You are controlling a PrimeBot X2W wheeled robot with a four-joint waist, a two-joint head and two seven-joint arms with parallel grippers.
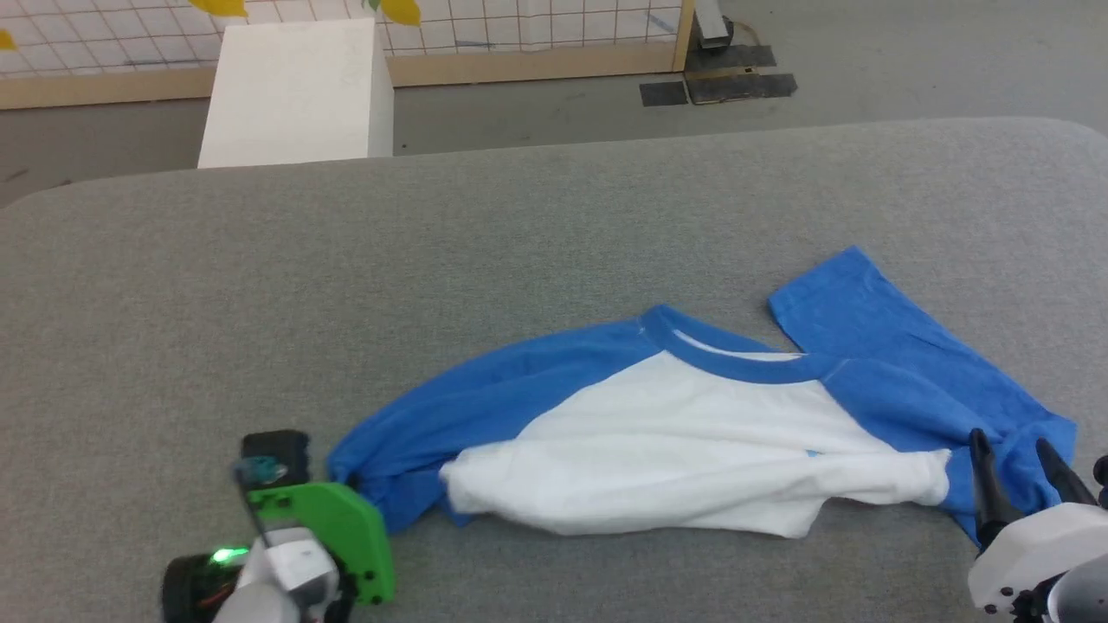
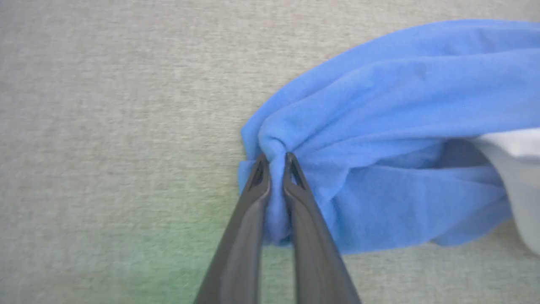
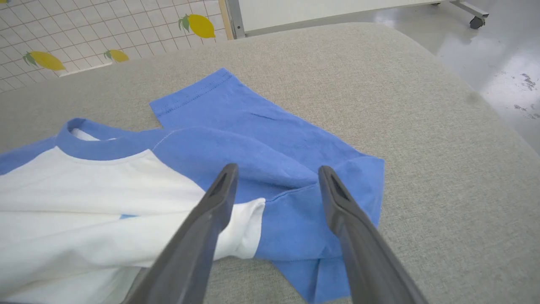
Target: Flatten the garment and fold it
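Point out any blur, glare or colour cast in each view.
Head view: even, soft light; the left arm's green bracket is slightly smeared. Left wrist view: a green tint stains the grey surface beside the left claw, pinching the shirt's blue sleeve. Right wrist view: glare whitens the floor; the right claw blurs near the lens.

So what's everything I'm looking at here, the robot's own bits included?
Shirt: one, white with blue sleeves and neckline, rumpled on the table.
Table: one, grey fabric top, under the shirt.
Block: one, white, beyond the table's far edge.
Panel: one, white tiles with yellow lemons, wood-framed, behind the block.
Mats: about three, dark, floor at the far right.
Left fingers: two, dark, pinched shut on the end of one blue sleeve.
Right fingers: two, dark, spread open by the other sleeve.
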